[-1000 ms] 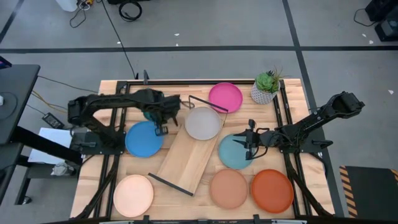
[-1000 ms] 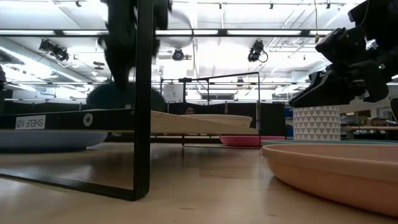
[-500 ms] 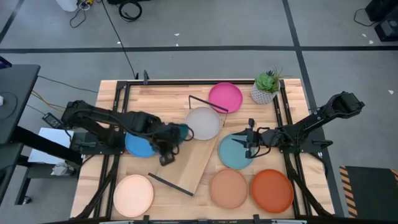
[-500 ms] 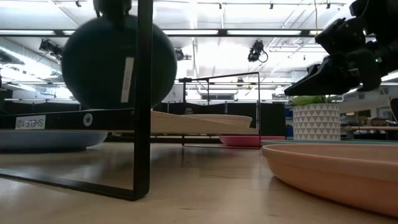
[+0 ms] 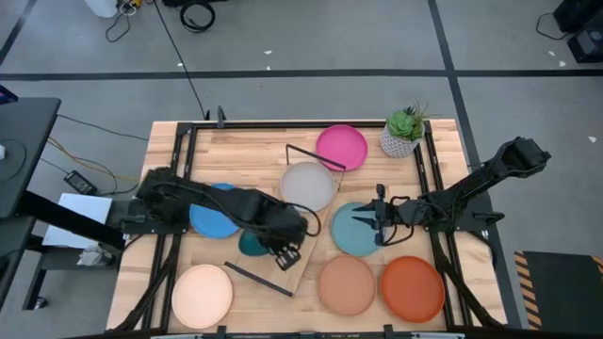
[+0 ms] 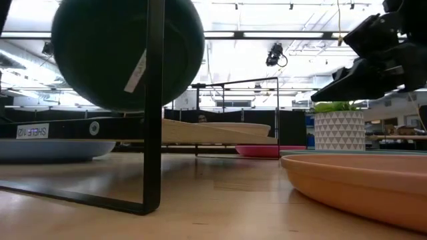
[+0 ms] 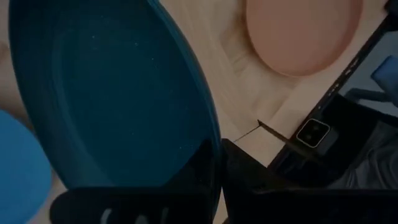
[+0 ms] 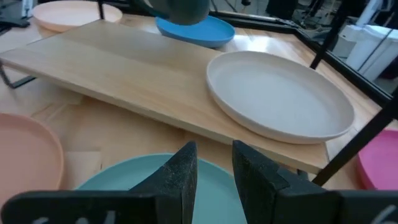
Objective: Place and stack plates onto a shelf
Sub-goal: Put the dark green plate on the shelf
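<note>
Over shelf (image 5: pixel 283 235), teal plate (image 5: pixel 252 243) in left end effector (image 5: pixel 287 252)

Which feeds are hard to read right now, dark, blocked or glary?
Left wrist view: dim overall, filled by the round dark teal plate in the left tool. Low view: that plate and the shelf's thin black wire frame block the near side; bright ceiling strip lights silhouette them. High and right wrist views: evenly lit, with soft sheen on the grey-beige round plate.

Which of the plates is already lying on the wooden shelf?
The grey-beige plate. It alone lies flat on the shelf, at its far end. The dark teal plate is held above the shelf by the left gripper; the others lie on the table.
</note>
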Tool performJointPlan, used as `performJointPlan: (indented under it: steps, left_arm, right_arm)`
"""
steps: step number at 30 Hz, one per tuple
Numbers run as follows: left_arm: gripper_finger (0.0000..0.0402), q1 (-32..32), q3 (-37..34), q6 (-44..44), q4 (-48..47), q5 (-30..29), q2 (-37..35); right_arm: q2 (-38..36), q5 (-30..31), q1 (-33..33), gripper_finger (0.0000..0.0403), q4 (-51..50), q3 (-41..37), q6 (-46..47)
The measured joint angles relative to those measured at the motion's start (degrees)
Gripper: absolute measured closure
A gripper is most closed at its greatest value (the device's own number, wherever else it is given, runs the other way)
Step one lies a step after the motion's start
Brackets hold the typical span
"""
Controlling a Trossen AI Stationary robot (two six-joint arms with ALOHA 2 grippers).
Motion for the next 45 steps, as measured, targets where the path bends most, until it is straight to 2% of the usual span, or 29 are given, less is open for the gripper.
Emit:
performJointPlan:
  steps: [8,13,23,28,31,38,41,45]
  left_arm:
    - [0.0385,-0.1,10.8,-7.3,-1.7,0.2,9.4]
    - [0.0385,-0.2,11.0,-11.1,-2.3,0.1,11.9]
    - [0.0384,-0.4,11.0,-10.9,-3.2,-0.3,18.0]
    - [0.0380,-0.8,10.9,-9.8,-3.2,-1.1,18.6]
    - [0.0354,-0.8,10.8,-10.4,-2.6,-1.3,18.7]
    - [0.0263,-1.0,10.8,-10.9,-1.9,-1.4,18.7]
    - [0.0248,-0.9,10.8,-9.1,-1.8,-1.8,18.7]
    - [0.0248,-1.1,10.8,-2.9,-3.2,-2.8,18.6]
  right_arm:
    - [0.0,0.0,0.5,0.0295,0.5,0.0,-1.6]
    - [0.0,0.0,0.5,0.0295,2.3,0.0,-3.3]
    - [0.0,0.0,0.5,0.0295,3.4,0.0,-5.7]
    - [0.0,-0.7,0.5,0.0295,4.4,0.0,-6.6]
    - [0.0,-2.5,0.5,0.0295,4.3,0.0,-6.7]
    - [0.0,-2.9,0.5,0.0295,4.4,0.0,-6.7]
    - [0.0,-3.0,0.5,0.0295,4.4,0.0,-6.5]
    - [0.0,-3.0,0.5,0.0295,4.4,0.0,-6.3]
